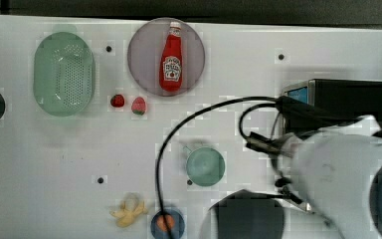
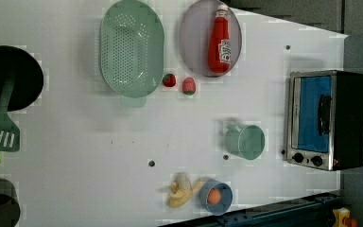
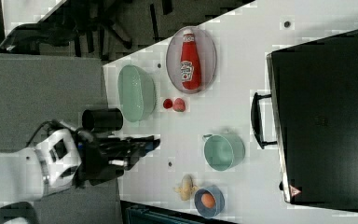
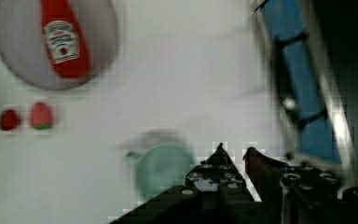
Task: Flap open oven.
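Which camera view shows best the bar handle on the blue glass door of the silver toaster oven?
The left view: the bar handle faces the camera on the shut door. The right view shows it sideways, the wrist view blurred, and the top view has the arm across it.

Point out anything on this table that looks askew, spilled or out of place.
Little stands out. The ketchup bottle lies on its side on the grey plate rather than standing. The peeled banana lies loose on the table beside the blue bowl holding an egg. The oven door is closed. Nothing looks spilled.
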